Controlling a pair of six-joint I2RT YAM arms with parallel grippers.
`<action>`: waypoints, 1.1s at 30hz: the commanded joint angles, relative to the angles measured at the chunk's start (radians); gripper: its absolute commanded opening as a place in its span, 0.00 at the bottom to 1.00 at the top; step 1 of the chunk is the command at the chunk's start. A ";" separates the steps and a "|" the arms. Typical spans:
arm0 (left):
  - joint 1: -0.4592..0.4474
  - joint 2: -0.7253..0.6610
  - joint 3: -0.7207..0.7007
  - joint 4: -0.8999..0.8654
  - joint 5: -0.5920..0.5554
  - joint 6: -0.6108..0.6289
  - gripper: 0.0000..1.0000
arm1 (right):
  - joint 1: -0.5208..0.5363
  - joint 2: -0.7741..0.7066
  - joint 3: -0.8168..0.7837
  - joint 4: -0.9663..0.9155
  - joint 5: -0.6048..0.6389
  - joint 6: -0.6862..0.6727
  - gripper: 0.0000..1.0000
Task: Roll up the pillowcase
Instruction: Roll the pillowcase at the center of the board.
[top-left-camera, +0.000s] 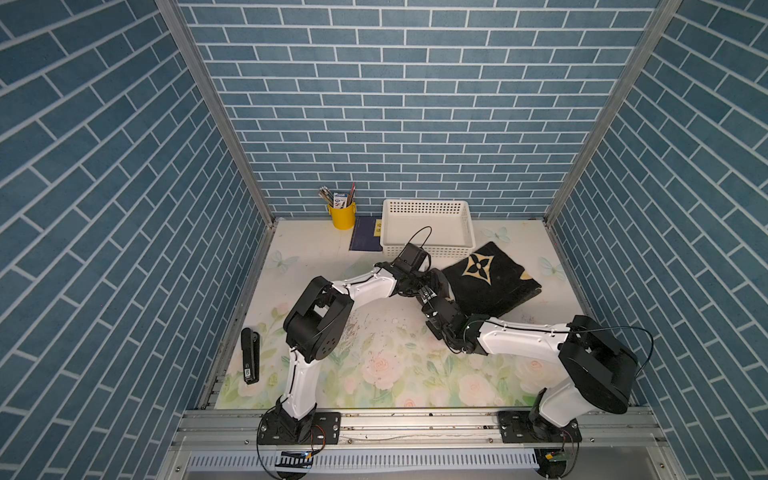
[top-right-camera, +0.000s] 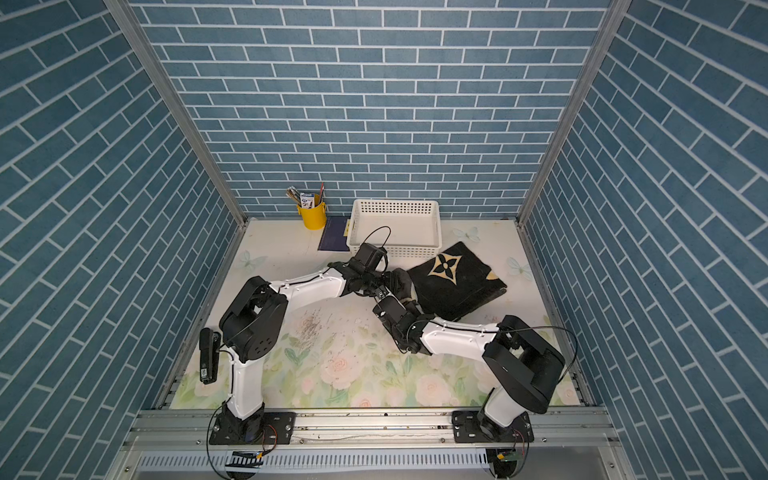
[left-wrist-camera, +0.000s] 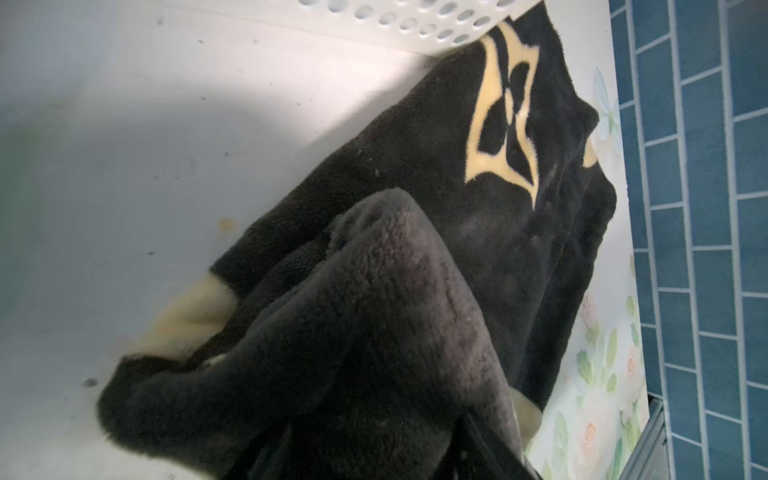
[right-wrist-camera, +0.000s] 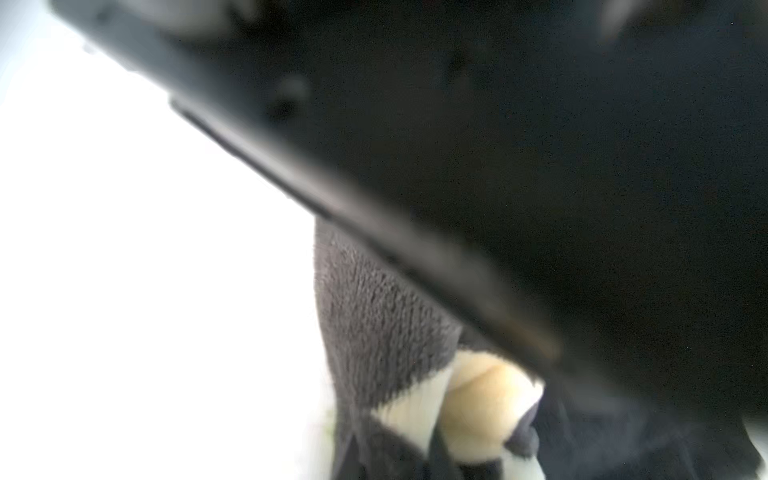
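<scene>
While both arms lean in over the flowered table (top-left-camera: 374, 332), the pillowcase (top-left-camera: 490, 286) lies on it right of centre, folded into a flat black slab. Its far corner sits just beside the front right corner of the white basket (top-left-camera: 457, 247), perhaps touching it. 1 cream 4-pointed star motif (top-left-camera: 480, 266) with a black flower inside it faces up near that far corner.

The end of the cloth nearest the arms is bunched into a raised hump, and the 2 grippers meet there. The left gripper (top-left-camera: 430, 279) comes at the hump from the basket side and the right gripper (top-left-camera: 429, 296) from the near side. The 2 are close together, and both are against the cloth.

From the left wrist view the hump rises right up to the camera, with cream patches showing beneath it. The fingers are hidden there, so I cannot tell whether they stand wide, narrow or pinched on plush. The right wrist view is mostly a blurred black bar, with a dark fold and a cream patch of the cloth below it. I cannot tell how those fingers stand either.

By the back wall, left of the basket, are a yellow cup (top-left-camera: 343, 216) of pens and a dark blue book (top-left-camera: 365, 239).
</scene>
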 joint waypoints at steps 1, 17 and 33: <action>0.086 -0.152 -0.019 0.004 0.011 -0.018 0.65 | -0.004 -0.005 -0.010 -0.043 -0.218 -0.011 0.09; 0.256 -0.405 -0.212 -0.032 0.014 0.032 0.68 | -0.268 -0.092 -0.122 0.209 -0.940 0.221 0.00; 0.087 -0.245 -0.129 -0.023 0.038 0.106 0.67 | -0.675 0.160 -0.081 0.242 -1.339 0.261 0.06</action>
